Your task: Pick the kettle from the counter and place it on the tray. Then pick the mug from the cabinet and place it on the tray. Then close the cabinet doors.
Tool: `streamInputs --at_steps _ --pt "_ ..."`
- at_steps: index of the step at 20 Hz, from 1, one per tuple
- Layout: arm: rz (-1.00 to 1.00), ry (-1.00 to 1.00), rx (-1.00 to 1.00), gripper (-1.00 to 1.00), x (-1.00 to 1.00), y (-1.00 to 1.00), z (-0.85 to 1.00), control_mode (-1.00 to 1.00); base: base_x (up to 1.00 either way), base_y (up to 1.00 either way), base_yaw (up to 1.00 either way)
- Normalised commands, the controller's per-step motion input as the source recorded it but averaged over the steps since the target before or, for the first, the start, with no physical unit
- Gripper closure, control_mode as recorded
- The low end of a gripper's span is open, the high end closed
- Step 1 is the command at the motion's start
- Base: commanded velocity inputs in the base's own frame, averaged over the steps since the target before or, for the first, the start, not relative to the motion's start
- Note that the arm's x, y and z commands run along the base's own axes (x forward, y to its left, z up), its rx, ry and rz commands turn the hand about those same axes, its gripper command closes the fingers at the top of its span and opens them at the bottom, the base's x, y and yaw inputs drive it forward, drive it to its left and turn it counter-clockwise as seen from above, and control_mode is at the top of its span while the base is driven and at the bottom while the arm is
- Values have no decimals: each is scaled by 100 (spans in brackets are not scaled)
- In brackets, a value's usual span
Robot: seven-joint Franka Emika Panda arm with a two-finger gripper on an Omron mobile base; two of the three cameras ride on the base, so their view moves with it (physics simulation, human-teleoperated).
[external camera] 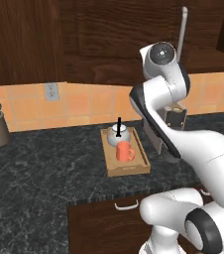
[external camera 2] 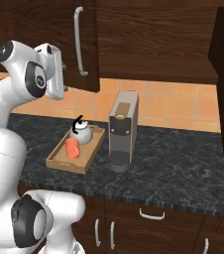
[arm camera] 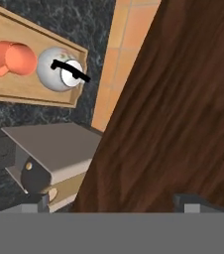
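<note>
The kettle (external camera: 118, 134) and the mug (external camera: 124, 151) both stand on the tray (external camera: 142, 159) on the bench (external camera: 39, 168), the mug just in front of the kettle and nearer the robot, with the grey coffee machine (external camera 2: 122, 130) just right of the tray. The gripper (arm camera: 112, 201) is raised up by a cabinet door (arm camera: 183, 114), its fingers (arm camera: 192, 202) spread wide apart and holding nothing, the wood panel close before them. That door (external camera 2: 82, 44) stands ajar above the tray, and its long silver handle (external camera 2: 78, 39) is upright.
</note>
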Motion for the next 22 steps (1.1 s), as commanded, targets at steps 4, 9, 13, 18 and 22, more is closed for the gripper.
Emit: streamInputs --at_steps 4,9,13,18,22 --pt "0 2 6 -100 76 -19 0 -100 0 0 0" --pt "0 0 3 -100 71 -14 0 -100 0 0 0" --pt "0 0 0 -100 48 -5 -6 -100 0 0 0" --pt "0 0 0 -100 19 0 -12 -100 0 0 0" --pt "0 3 0 -100 1 0 -16 -100 0 0 0"
